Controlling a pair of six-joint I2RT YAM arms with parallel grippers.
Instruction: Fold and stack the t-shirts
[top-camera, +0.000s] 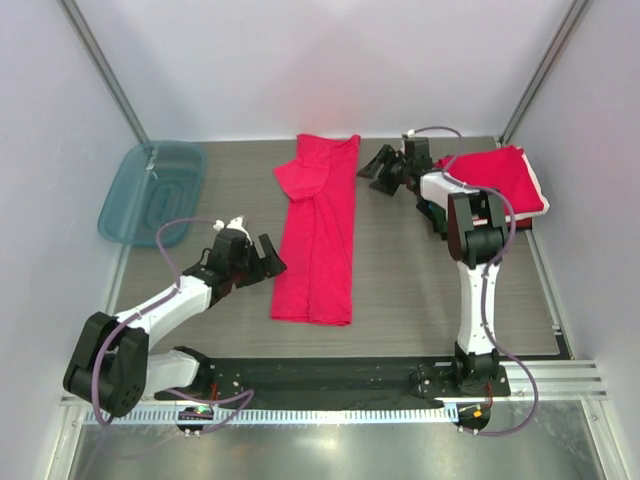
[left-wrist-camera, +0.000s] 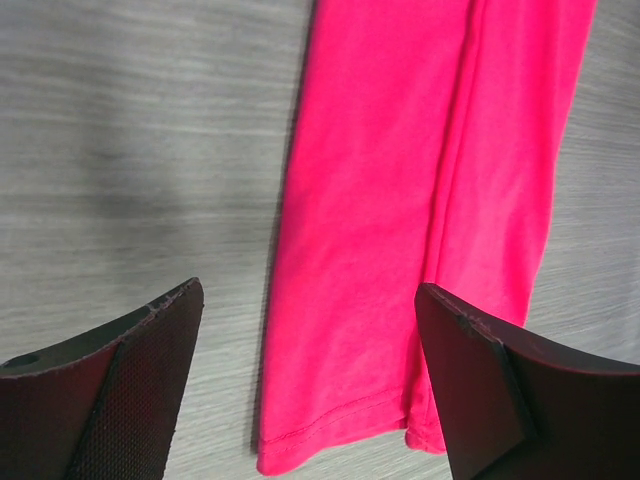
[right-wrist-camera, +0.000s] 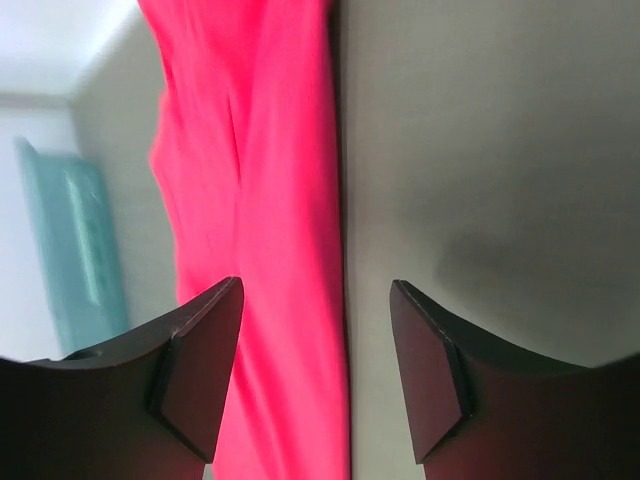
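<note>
A crimson-red t-shirt (top-camera: 320, 230) lies folded into a long narrow strip down the middle of the table, hem toward me. My left gripper (top-camera: 268, 258) is open and empty just left of its lower half; the hem corner (left-wrist-camera: 340, 400) shows between the jaws in the left wrist view. My right gripper (top-camera: 374, 170) is open and empty just right of the shirt's top; the shirt's right edge (right-wrist-camera: 290, 200) runs between its jaws. A stack of folded shirts (top-camera: 500, 180), red on top with white and dark layers below, sits at the far right.
A translucent teal plastic tray (top-camera: 150, 190) stands at the far left, also blurred in the right wrist view (right-wrist-camera: 75, 250). The table's wood-grain surface (top-camera: 420, 290) is bordered by white walls and a metal rail at the near edge.
</note>
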